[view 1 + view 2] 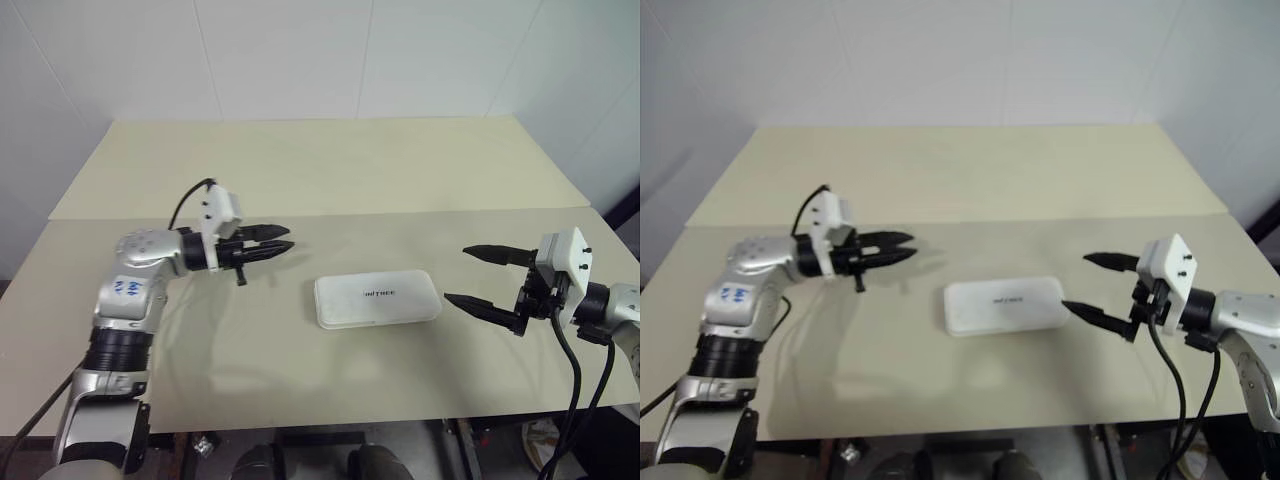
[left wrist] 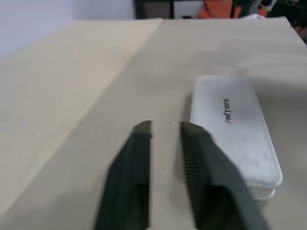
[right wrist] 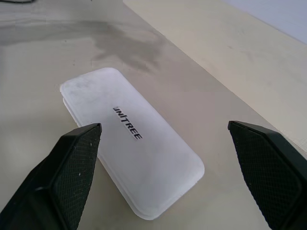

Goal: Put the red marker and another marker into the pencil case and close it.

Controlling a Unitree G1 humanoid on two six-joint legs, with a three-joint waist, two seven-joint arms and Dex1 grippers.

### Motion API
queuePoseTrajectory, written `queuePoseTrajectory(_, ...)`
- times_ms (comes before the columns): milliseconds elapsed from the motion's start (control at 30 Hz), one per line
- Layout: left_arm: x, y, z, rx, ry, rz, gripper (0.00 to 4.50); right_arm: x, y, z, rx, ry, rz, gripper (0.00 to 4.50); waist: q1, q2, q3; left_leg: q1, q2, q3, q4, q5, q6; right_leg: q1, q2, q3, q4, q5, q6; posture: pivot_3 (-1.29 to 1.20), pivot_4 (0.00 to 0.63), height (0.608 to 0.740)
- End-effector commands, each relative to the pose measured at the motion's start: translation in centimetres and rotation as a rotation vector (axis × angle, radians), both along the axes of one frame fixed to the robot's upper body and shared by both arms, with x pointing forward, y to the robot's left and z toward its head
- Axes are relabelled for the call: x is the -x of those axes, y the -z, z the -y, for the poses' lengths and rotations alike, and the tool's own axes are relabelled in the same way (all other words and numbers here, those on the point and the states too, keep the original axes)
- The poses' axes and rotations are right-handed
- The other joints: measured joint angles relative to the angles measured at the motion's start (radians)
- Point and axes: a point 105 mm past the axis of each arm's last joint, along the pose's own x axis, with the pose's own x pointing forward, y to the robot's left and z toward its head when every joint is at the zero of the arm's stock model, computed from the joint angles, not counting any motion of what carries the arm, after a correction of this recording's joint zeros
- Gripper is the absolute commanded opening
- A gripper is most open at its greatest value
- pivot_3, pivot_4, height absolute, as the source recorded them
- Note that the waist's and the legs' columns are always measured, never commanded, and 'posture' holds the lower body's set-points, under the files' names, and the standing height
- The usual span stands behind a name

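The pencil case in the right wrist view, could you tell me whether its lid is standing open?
No, the pencil case lies flat on the table with its lettered lid shut down over the base.

The pencil case (image 1: 378, 298) lies flat and closed on the table (image 1: 300, 180), near its middle and toward the front edge, its long side running left to right. The left tool (image 1: 272, 241) hangs above the table to the left of the case and slightly behind it, apart from it, pointing toward the right. The right tool (image 1: 476, 275) hangs to the right of the case, just beside its right end, pointing left toward it.
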Motion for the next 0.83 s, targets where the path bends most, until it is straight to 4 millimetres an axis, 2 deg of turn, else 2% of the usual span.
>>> queuePoseTrajectory(33,1.0,-0.8,-1.4,0.015,0.02,0.039,2.28,0.1,-1.0,0.3,0.019,-0.003,0.047,4.5,0.0,0.0,0.0,0.0,0.0,0.0,0.0,0.0,0.0,0.0,0.0,0.0,0.0,0.0,0.0,0.0,0.15,0.74)
queuePoseTrajectory(133,1.3,-0.5,-2.6,-0.004,-0.001,0.049,3.27,0.0,-1.2,0.9,0.021,0.016,0.052,4.5,0.002,0.0,0.0,0.0,0.0,0.0,0.0,0.0,0.0,0.0,0.0,0.0,0.0,0.0,0.0,0.0,0.15,0.74)
queuePoseTrajectory(267,1.7,0.1,-2.6,-0.009,0.005,0.036,4.49,-0.1,-1.4,1.5,0.027,0.033,0.06,4.5,0.007,0.0,0.0,0.0,0.0,0.0,0.0,0.0,0.0,0.0,-0.001,0.0,0.0,0.0,0.0,0.0,0.15,0.74)
queuePoseTrajectory(433,2.3,0.1,-2.2,-0.005,0.014,0.033,4.49,-0.2,-1.8,2.5,0.051,0.051,0.071,4.5,0.011,0.0,0.0,0.0,0.0,0.0,0.0,0.0,0.001,0.0,-0.001,0.0,-0.001,0.0,0.0,0.0,0.15,0.74)
queuePoseTrajectory(567,2.5,0.5,-2.9,-0.029,-0.008,0.032,4.49,-0.4,-1.4,2.1,0.044,0.051,0.071,4.5,0.012,0.0,0.0,0.0,0.0,0.0,-0.001,-0.001,0.001,0.0,0.0,0.0,-0.001,0.0,0.0,0.0,0.15,0.74)
queuePoseTrajectory(833,2.8,0.1,-2.8,-0.063,0.013,0.034,4.49,-1.6,-1.5,-1.0,-0.002,-0.034,0.099,4.5,0.0,0.0,0.0,0.0,0.0,0.0,-0.001,-0.001,0.001,0.0,0.0,0.0,-0.001,0.0,0.0,0.0,0.15,0.74)
